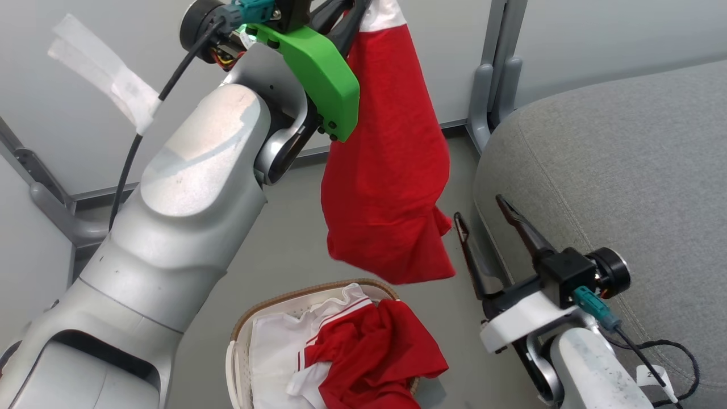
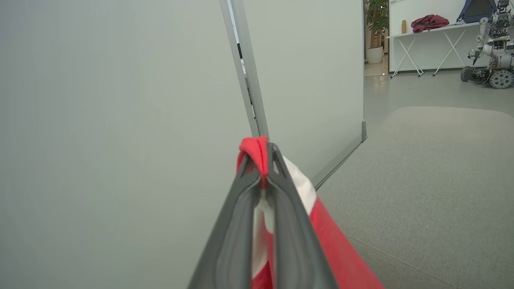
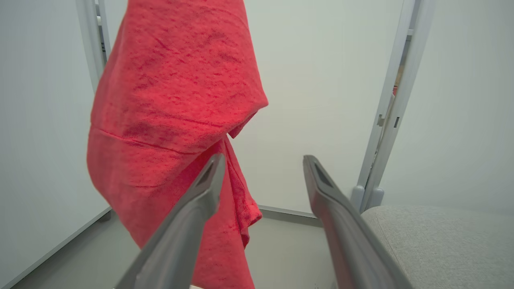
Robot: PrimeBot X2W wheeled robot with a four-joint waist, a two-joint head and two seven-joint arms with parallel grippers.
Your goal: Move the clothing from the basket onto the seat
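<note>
A red garment (image 1: 386, 170) hangs in the air above the basket (image 1: 244, 341), pinched at its white-trimmed top by my left gripper (image 2: 261, 154), which is shut on it. The same cloth (image 3: 176, 104) hangs just left of my right gripper (image 3: 263, 160), whose fingers stand open with nothing between them. In the head view that right gripper (image 1: 483, 207) sits at the left edge of the grey seat (image 1: 625, 170). More red and white clothing (image 1: 369, 358) lies heaped in the basket over its white liner.
Pale partition panels with grey metal posts (image 1: 494, 68) stand behind the basket and seat. Grey floor (image 1: 284, 238) lies between them. A black cable (image 1: 670, 358) trails over the seat's front corner. Beyond the seat, a far table (image 2: 433, 30) and another robot (image 2: 492, 44) show.
</note>
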